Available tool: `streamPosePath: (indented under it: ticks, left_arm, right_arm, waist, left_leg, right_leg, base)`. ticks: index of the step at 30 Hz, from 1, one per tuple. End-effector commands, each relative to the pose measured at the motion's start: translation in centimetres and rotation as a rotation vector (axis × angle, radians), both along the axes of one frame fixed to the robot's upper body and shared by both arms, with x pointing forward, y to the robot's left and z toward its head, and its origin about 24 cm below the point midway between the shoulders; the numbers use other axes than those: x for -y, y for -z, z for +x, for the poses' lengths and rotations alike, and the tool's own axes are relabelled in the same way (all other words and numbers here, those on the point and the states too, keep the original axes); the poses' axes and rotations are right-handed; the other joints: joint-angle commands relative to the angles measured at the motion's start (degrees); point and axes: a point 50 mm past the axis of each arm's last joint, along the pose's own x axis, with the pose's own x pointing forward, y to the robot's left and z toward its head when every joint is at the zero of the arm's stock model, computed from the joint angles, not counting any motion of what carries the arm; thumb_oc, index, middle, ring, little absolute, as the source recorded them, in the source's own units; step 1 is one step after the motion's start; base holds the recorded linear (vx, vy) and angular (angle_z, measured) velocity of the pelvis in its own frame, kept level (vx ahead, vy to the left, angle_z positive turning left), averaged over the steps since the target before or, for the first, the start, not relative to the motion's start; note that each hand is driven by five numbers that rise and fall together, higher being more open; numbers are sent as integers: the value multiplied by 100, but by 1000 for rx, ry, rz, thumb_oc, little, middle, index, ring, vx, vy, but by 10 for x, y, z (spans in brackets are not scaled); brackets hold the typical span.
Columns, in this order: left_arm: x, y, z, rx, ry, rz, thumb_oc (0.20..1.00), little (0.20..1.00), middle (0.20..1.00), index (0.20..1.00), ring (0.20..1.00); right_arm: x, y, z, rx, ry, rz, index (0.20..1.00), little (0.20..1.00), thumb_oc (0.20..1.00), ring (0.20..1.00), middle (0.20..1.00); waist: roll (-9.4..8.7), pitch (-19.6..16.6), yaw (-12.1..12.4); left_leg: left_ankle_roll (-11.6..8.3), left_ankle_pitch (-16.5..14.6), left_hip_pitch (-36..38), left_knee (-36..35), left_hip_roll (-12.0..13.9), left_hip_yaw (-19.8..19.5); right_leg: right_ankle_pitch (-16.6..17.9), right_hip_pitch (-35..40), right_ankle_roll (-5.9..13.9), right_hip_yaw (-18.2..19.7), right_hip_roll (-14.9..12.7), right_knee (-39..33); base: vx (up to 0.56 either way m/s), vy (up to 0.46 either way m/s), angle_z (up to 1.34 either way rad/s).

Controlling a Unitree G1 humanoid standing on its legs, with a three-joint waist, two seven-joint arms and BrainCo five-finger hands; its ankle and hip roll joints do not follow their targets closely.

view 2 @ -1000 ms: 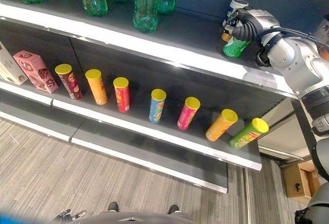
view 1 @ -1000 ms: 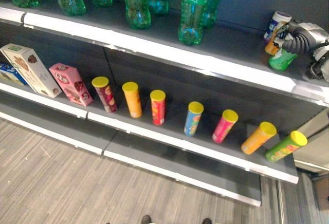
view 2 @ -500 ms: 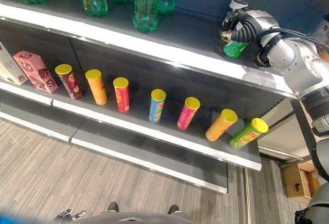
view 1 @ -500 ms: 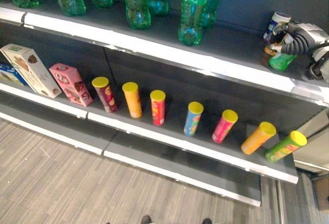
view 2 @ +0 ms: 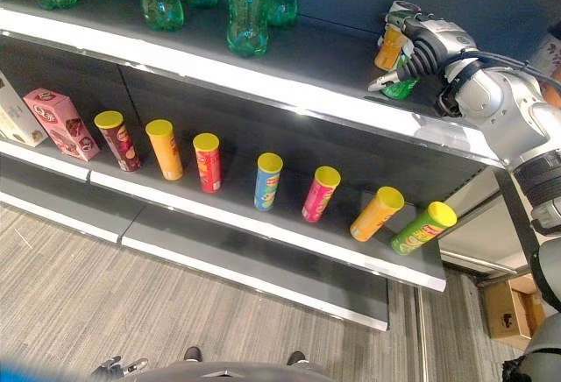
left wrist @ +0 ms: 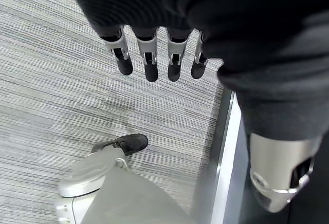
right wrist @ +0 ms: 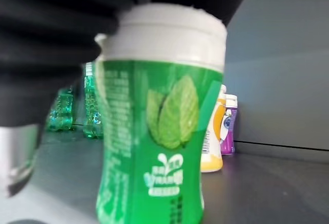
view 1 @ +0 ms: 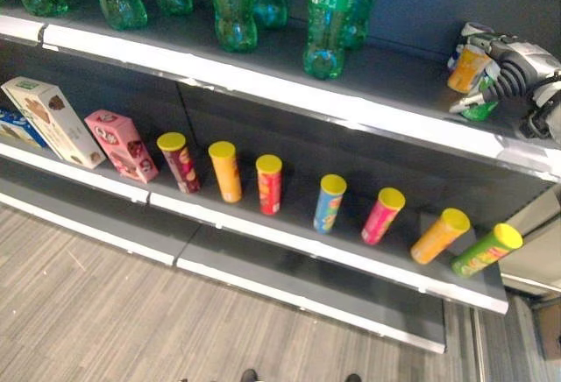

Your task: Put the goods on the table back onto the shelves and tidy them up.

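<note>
A small green bottle [right wrist: 159, 126] with a glossy leaf label and a white ribbed cap stands upright on the dark matte upper shelf [view 2: 298, 58], at about two o'clock in the head views. The right hand [view 2: 419, 42] is on it under its dark ribbed cover; its fingers are spread wide. Just beside the green bottle stands an orange bottle [view 2: 389, 47], with a purple bottle [right wrist: 229, 126] next to it. Clear green soda bottles [view 2: 250, 5] line the shelf toward eleven o'clock. On the lower shelf [view 2: 263, 224], smooth chip tubes [view 2: 268, 180] with yellow lids stand in a row, cardboard boxes [view 2: 61, 123] at nine o'clock. The left hand [left wrist: 149, 54] hangs over grey carpet [left wrist: 51, 90], fingers straight and slightly apart.
</note>
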Motion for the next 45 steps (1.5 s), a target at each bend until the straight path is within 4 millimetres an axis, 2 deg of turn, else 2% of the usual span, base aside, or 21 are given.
streamPosePath:
  ticks: [1, 14, 18, 23, 26, 27, 28, 32, 33, 38, 39, 43, 44, 45]
  left_arm:
    - [-13, -8, 19, 34, 58, 41, 1000, 1000, 1000, 1000, 1000]
    - [-16, -10, 20, 42, 44, 57, 1000, 1000, 1000, 1000, 1000]
    - [-16, -10, 22, 46, 44, 60, 1000, 1000, 1000, 1000, 1000]
    - [-17, -10, 21, 48, 31, 65, 1000, 1000, 1000, 1000, 1000]
    - [-16, -9, 18, 44, -1, 59, 1000, 1000, 1000, 1000, 1000]
    - [-17, -9, 18, 44, 0, 61, 1000, 1000, 1000, 1000, 1000]
    - [-16, -8, 17, 45, -30, 57, 1000, 1000, 1000, 1000, 1000]
    - [-16, -8, 17, 42, -39, 59, 1000, 1000, 1000, 1000, 1000]
    - [-12, -5, 15, 38, -49, 48, 1000, 1000, 1000, 1000, 1000]
    - [-11, -5, 18, 42, -34, 54, 1000, 1000, 1000, 1000, 1000]
    - [-7, -5, 23, 57, -24, 49, 1000, 1000, 1000, 1000, 1000]
    - [-3, -6, 35, 97, -2, 43, 1000, 1000, 1000, 1000, 1000]
    - [-3, -6, 36, 98, 3, 45, 1000, 1000, 1000, 1000, 1000]
    - [-2, -8, 44, 122, 19, 46, 1000, 1000, 1000, 1000, 1000]
  right_arm:
    - [0, -16, -7, 66, 7, -65, 1000, 1000, 1000, 1000, 1000]
    - [-12, -40, -20, 190, -63, -68, 1000, 1000, 1000, 1000, 1000]
    - [-12, -44, -20, 211, -56, -67, 1000, 1000, 1000, 1000, 1000]
    - [-8, -60, -26, 289, -40, -48, 1000, 1000, 1000, 1000, 1000]
    - [-14, -78, -42, 380, -103, -11, 1000, 1000, 1000, 1000, 1000]
    - [-14, -77, -43, 379, -101, -9, 1000, 1000, 1000, 1000, 1000]
    - [-22, -83, -59, 431, -188, 38, 1000, 1000, 1000, 1000, 1000]
    - [-25, -81, -71, 448, -242, 70, 1000, 1000, 1000, 1000, 1000]
    - [-31, -73, -81, 444, -310, 98, 1000, 1000, 1000, 1000, 1000]
    - [-34, -56, -103, 434, -366, 96, 1000, 1000, 1000, 1000, 1000]
    - [-38, -50, -109, 430, -394, 94, 1000, 1000, 1000, 1000, 1000]
    - [-34, -37, -125, 418, -409, 125, 1000, 1000, 1000, 1000, 1000]
    - [-33, -37, -127, 419, -405, 126, 1000, 1000, 1000, 1000, 1000]
    - [-31, -30, -131, 390, -417, 165, 1000, 1000, 1000, 1000, 1000]
  waist:
    - [-66, -19, 159]
    - [-133, -27, 158]
    - [-147, -30, 167]
    - [-164, -32, 166]
    - [-155, -40, 91]
    - [-163, -39, 98]
    - [-142, -54, -2]
    - [-154, -76, -46]
    - [-114, -90, -154]
    - [-148, -108, -237]
    - [-137, -109, -361]
    - [-132, -130, -590]
    - [-154, -144, -572]
    - [-155, -149, -704]
  left_leg:
    - [-555, -281, 336, 88, 617, 562]
    - [-542, -310, 367, 89, 606, 591]
    - [-544, -302, 356, 89, 604, 589]
    - [-545, -293, 328, 83, 611, 579]
    - [-550, -295, 332, 83, 620, 601]
    - [-550, -295, 331, 83, 621, 600]
    - [-550, -310, 345, 86, 618, 628]
    - [-545, -326, 364, 88, 614, 658]
    - [-532, -350, 399, 91, 609, 698]
    - [-493, -409, 488, 104, 580, 802]
    - [-465, -442, 532, 104, 554, 863]
    - [-406, -509, 613, 105, 478, 993]
    - [-395, -478, 583, 95, 457, 990]
    - [-363, -504, 617, 96, 415, 1046]
  right_leg:
    - [-197, -41, 162, -45, -139, 79]
    - [-166, -45, 183, -42, -163, 79]
    - [-158, -61, 186, -41, -162, 79]
    - [-161, -73, 182, -51, -150, 79]
    - [-170, -75, 177, -25, -138, 80]
    - [-170, -75, 177, -27, -137, 80]
    - [-170, -96, 183, 3, -142, 87]
    - [-170, -98, 188, 25, -146, 89]
    - [-154, -111, 199, 63, -162, 92]
    - [-93, -144, 230, 158, -201, 100]
    - [-46, -164, 256, 225, -233, 108]
    - [22, -247, 310, 388, -283, 128]
    - [45, -275, 307, 386, -300, 121]
    - [79, -326, 326, 492, -323, 132]
  base:
    - [0, 0, 0]
    - [0, 0, 0]
    - [0, 0, 0]
    - [0, 0, 0]
    - [0, 0, 0]
    - [0, 0, 0]
    - [0, 0, 0]
    - [-2, 19, 0]
    - [-3, 31, -15]
    - [-7, 39, -18]
    - [-20, 55, -29]
    - [-14, 65, -24]
    - [-7, 63, -15]
    - [-12, 47, -16]
